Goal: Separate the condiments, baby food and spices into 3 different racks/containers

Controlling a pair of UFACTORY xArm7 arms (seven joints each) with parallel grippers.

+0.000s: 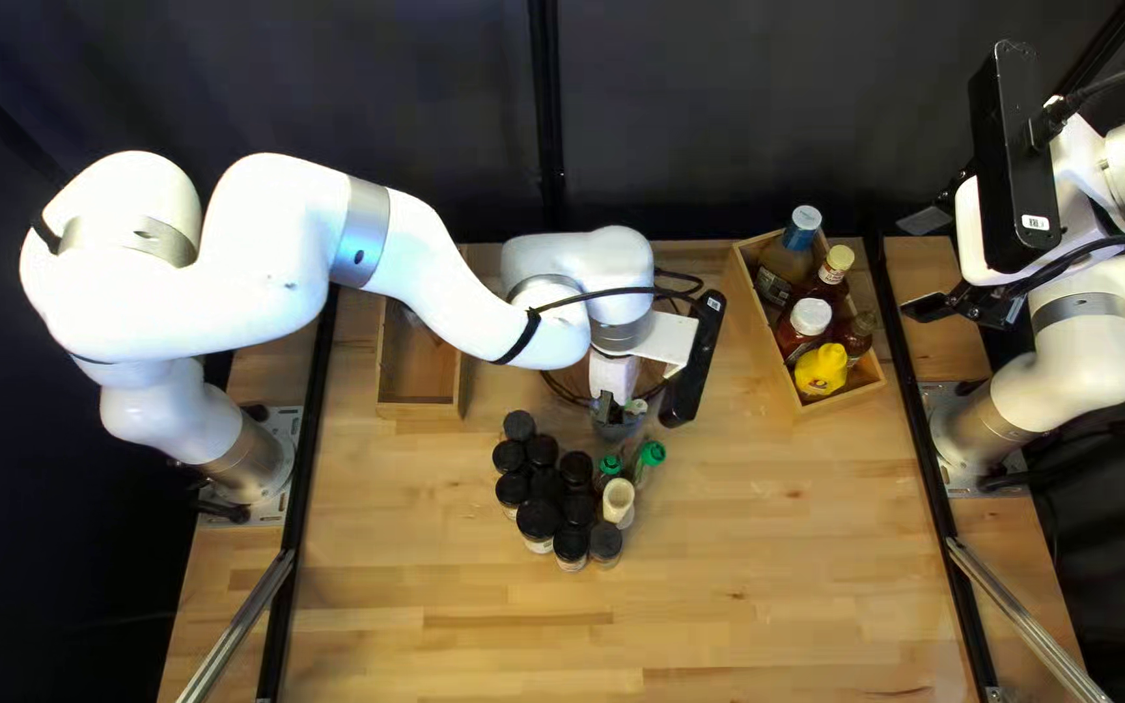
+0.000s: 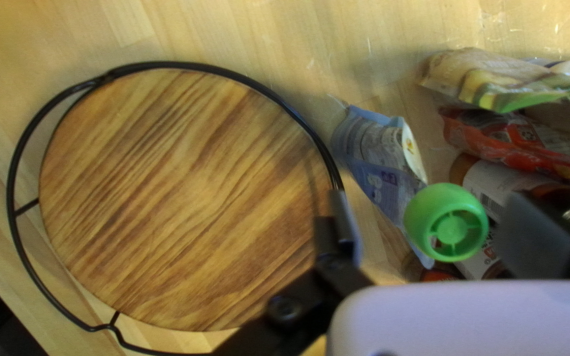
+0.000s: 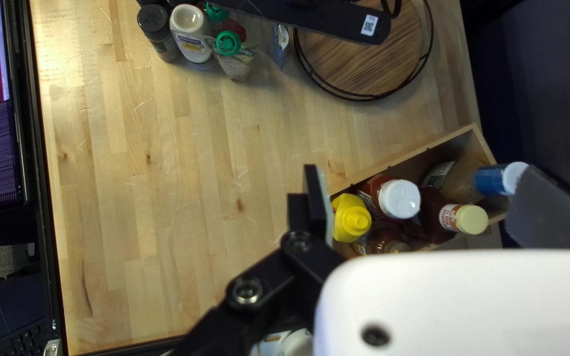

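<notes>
Dark curtain backed the bench. Pouch was found standing just beside the round tray, green cap upward. Left tool was released, one finger on each side of the cap, neither touching. Right tool, also released, was well apart, near the condiment box; the left was nearer. Judged next: grip across the upright axis, clearing the tray's rim beside one finger.
</notes>
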